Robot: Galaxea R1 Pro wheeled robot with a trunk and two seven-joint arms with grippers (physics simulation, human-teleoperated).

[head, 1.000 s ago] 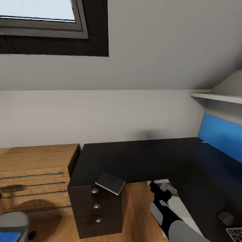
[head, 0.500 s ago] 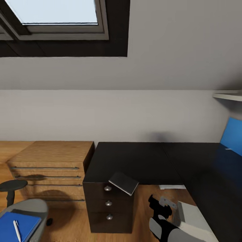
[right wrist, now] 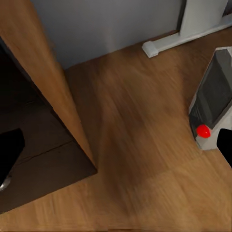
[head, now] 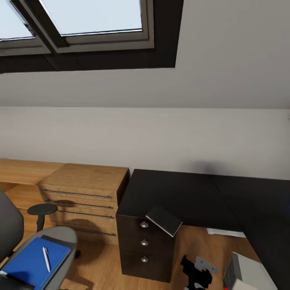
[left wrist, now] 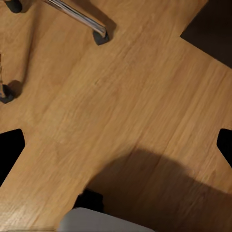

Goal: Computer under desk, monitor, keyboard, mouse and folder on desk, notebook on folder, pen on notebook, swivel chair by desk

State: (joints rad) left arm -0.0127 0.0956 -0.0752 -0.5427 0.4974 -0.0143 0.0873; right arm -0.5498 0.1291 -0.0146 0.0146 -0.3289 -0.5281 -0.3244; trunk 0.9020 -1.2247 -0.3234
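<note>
In the head view we look across an attic bedroom: the dark-framed skylight (head: 92, 36) fills the upper left of the frame above sloped grey walls. The black worktop (head: 181, 199) runs from the middle to the right edge, with its three-drawer unit (head: 145, 249) below at centre. The dark notebook (head: 164, 220) lies tilted at the worktop's front edge, overhanging the top drawer. Left of the worktop stands a wooden dresser (head: 82, 197) with long bar handles.

At lower left we see the swivel chair (head: 56, 237), its grey seat carrying the blue folder (head: 28, 264), and the white pen (head: 46, 259) lies on the folder. At the lower right corner the grey computer (head: 251, 274) sits on the wood floor (head: 193, 243) beneath the worktop; the right wrist view shows its red light (right wrist: 203, 130).

The right gripper (head: 197, 274) shows at the bottom centre of the head view, dark and partly cut off; we cannot tell how far its fingers stand apart. In the left wrist view, dark finger ends (left wrist: 10, 150) sit at opposite edges of the frame, spread wide over bare floor beside the chair's chrome base (left wrist: 77, 15).
</note>
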